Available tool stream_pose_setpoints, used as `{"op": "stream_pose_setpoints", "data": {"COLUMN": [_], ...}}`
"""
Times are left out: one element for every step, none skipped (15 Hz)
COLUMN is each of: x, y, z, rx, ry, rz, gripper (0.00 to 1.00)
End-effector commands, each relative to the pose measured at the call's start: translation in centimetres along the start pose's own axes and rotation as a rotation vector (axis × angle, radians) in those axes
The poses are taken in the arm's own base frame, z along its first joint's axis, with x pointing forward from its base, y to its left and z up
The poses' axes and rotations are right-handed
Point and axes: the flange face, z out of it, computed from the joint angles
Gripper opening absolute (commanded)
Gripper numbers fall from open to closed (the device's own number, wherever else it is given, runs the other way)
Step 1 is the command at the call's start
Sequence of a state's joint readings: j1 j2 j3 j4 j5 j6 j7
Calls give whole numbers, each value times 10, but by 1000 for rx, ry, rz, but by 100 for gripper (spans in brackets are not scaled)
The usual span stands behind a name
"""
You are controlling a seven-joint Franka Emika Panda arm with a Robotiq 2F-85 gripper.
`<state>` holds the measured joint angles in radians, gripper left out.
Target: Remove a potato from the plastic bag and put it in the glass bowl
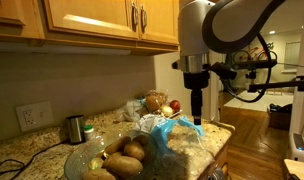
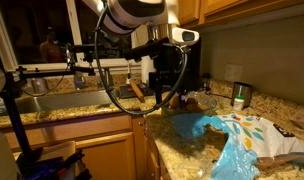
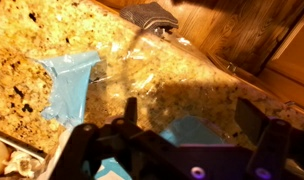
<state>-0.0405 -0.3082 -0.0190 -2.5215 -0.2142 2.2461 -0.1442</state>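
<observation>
Fingers [image 3: 80,145] stand wide apart in the wrist view, one at the 8 o'clock corner and one at the 4 o'clock corner, with nothing clamped between them, so I read the gripper [image 3: 177,138] as released and empty. Below the gap I see blue plastic of the plastic bag [image 3: 72,82], with more of its blue film out toward 10 o'clock and a clear crinkled stretch toward 12 o'clock, all lying on the speckled granite counter [image 3: 22,40]. In both exterior views the gripper [image 1: 198,118] [image 2: 169,100] points straight down and hangs above the bag [image 1: 177,135] [image 2: 207,130]; I cannot tell whether its tips touch the plastic. No potato shows clearly inside the bag from any camera; its pale contents are too blurred for me to name. The potatoes [image 1: 127,152] I can make out lie piled in the glass bowl [image 1: 80,160], which sits on the counter at about 8 o'clock from the gripper in an exterior view, just beside the bag. A metal cup [image 1: 75,128] stands near the wall at 9 o'clock from the gripper in that view, with a wall outlet [image 1: 32,116] farther out the same way. More produce [image 1: 152,102] sits against the backsplash behind the bag, under the wooden cabinets [image 1: 92,18]. In an exterior view the sink [image 2: 42,100] lies at 9 o'clock from the arm.
</observation>
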Motion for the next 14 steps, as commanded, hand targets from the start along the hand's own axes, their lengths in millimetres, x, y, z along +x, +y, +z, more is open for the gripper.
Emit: {"op": "stream_pose_setpoints", "data": {"x": [4, 6, 9, 12, 15, 18, 21, 23, 26, 28, 32, 35, 38, 41], "y": [2, 4, 8, 10, 14, 17, 22, 25, 30, 34, 39, 41, 44, 46], "z": [8, 10, 13, 15, 20, 24, 29, 33, 38, 43, 50, 56, 63, 69], "rx": [-22, -29, -33, -38, -47, -48, -45, -48, -47, -48, -48, -44, -40, -34], "ry": [8, 13, 20, 22, 28, 32, 31, 32, 29, 26, 23, 16, 11, 4], "rz": [27, 35, 38, 50, 66, 78, 101, 122, 143, 161, 181, 195, 208, 220], "gripper": [100, 100, 100, 100, 100, 100, 100, 100, 100, 100, 100, 100, 100, 100]}}
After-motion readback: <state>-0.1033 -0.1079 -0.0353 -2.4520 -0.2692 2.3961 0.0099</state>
